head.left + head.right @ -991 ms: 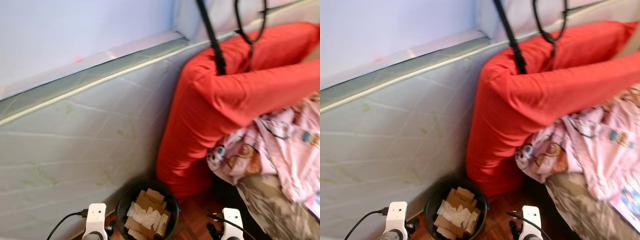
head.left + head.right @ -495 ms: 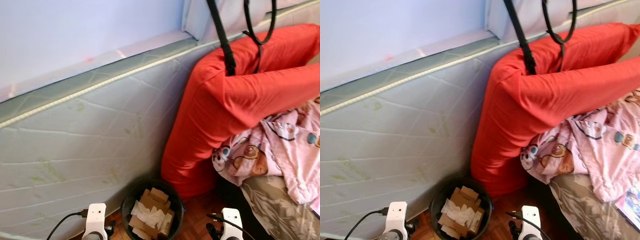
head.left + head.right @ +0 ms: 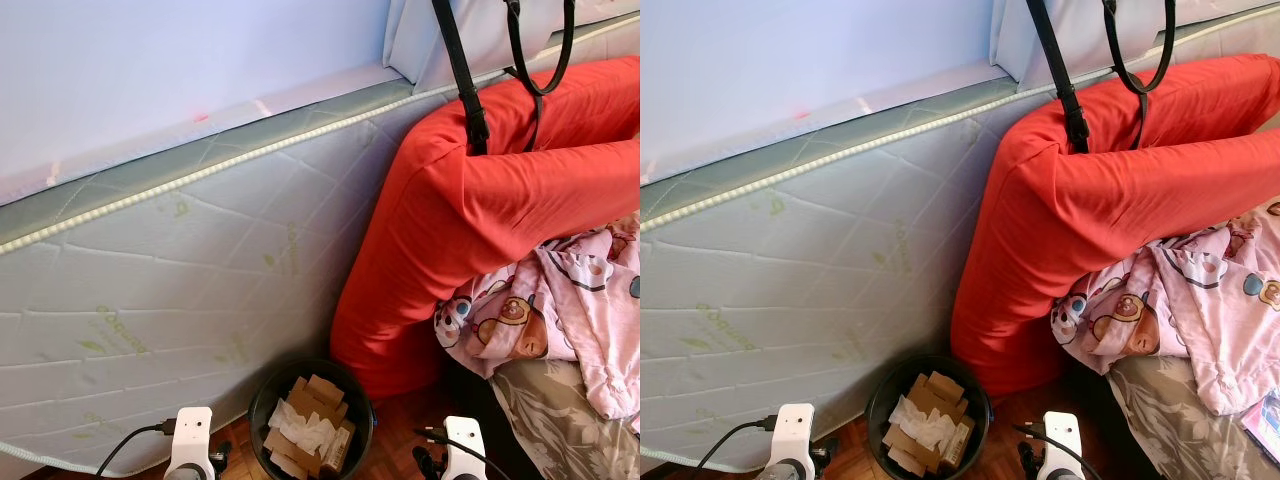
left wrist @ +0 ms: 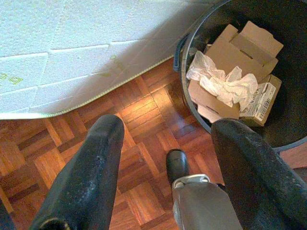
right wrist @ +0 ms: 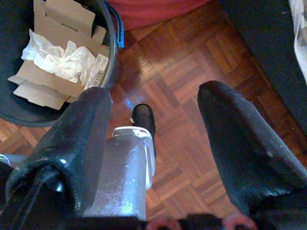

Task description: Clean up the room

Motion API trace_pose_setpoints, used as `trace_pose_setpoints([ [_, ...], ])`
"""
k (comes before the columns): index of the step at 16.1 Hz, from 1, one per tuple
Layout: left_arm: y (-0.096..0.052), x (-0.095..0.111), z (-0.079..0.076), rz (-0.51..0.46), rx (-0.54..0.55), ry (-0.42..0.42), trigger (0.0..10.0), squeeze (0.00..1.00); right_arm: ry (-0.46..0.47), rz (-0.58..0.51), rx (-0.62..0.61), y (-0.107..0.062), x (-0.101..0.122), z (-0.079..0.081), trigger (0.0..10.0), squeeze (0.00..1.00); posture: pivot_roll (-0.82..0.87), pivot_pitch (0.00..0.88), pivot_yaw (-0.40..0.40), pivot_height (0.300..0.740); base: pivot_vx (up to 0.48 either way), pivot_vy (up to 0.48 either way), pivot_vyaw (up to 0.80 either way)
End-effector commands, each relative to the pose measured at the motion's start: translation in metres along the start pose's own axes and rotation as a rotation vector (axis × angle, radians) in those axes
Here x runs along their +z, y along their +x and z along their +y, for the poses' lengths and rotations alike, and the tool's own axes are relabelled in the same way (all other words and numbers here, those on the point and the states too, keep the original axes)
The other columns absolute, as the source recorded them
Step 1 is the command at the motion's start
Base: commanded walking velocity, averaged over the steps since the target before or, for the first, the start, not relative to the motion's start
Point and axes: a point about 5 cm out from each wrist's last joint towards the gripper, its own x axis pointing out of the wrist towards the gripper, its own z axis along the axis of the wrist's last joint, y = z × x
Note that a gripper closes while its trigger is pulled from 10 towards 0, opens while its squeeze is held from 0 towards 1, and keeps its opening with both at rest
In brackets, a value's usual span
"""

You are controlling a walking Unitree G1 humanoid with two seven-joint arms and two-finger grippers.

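A black waste bin (image 3: 310,364) stands on the parquet floor between my two arms, close in front of me. It holds flattened cardboard (image 4: 235,52), crumpled white tissue (image 4: 223,84) and a small printed box. My left gripper (image 4: 168,129) hangs open above the floor just left of the bin (image 4: 184,52), nothing between its fingers. My right gripper (image 5: 156,93) hangs open over bare parquet to the right of the bin (image 5: 111,52), also holding nothing.
A white mattress (image 3: 200,270) leans on its side against the wall behind the bin. A large red cushion (image 3: 480,220) rests at the right, with black straps (image 3: 460,70) hanging over it. Pink printed cloth (image 3: 570,310) and floral bedding (image 3: 560,420) lie at the right.
The whole picture has slid to the right and sharpened, so the camera has turned. Bin, mattress and cushion keep their places; both arms hang as before.
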Motion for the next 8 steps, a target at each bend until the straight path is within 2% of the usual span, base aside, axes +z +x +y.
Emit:
trace_pose_setpoints([
  [1, 0.01, 0.03, -0.0174, 0.002, -0.024, 0.015, 10.0, 0.0, 0.096, -0.034, -0.111, -0.0007, 0.0273, -0.0384, 10.0, 0.0, 0.0, 0.042, 0.028, 0.74, 0.0, 0.0, 0.0],
  [8, 0.0103, 0.0312, -0.0173, 0.002, -0.021, 0.013, 10.0, 0.0, 0.082, -0.044, -0.092, -0.0002, 0.0297, -0.0366, 10.0, 0.0, 0.0, 0.04, 0.023, 0.74, 0.0, 0.0, 0.0],
])
